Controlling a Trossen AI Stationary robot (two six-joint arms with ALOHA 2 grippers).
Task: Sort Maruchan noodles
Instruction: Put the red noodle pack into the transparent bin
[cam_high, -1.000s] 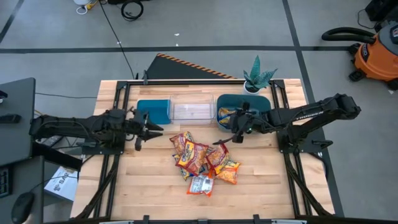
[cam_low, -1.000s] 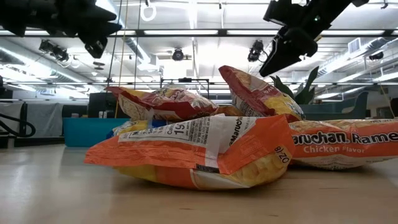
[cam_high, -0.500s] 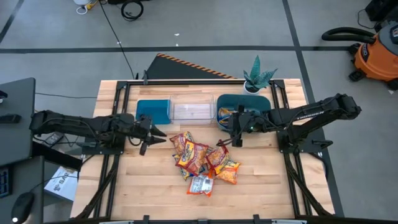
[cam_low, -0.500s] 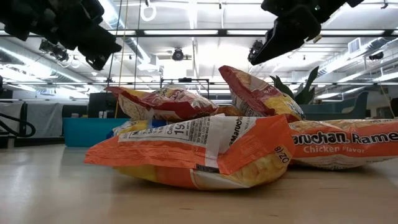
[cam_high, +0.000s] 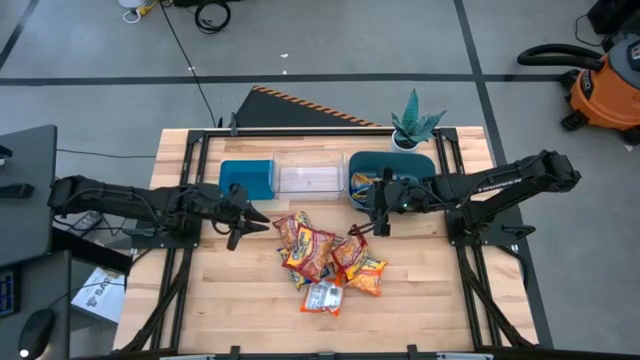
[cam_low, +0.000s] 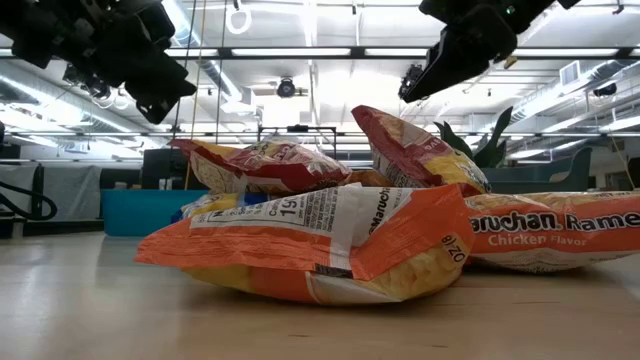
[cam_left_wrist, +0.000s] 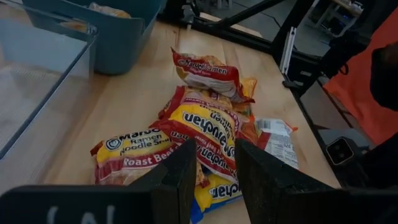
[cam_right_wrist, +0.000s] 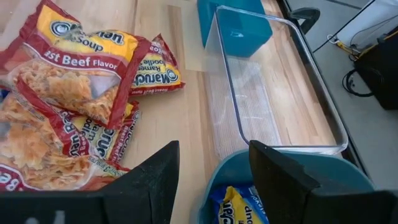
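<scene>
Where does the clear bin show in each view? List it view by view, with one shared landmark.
High view: clear bin between the teal bins, behind the noodle pile.
Low view: cannot be made out.
Left wrist view: clear bin at the left edge.
Right wrist view: clear bin, upper right.
Shared landmark: the noodle pile, in all four.

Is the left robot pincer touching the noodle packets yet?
Apart. The low view shows the left pincer hanging in the air above the noodle packets, with clear space between them.
</scene>
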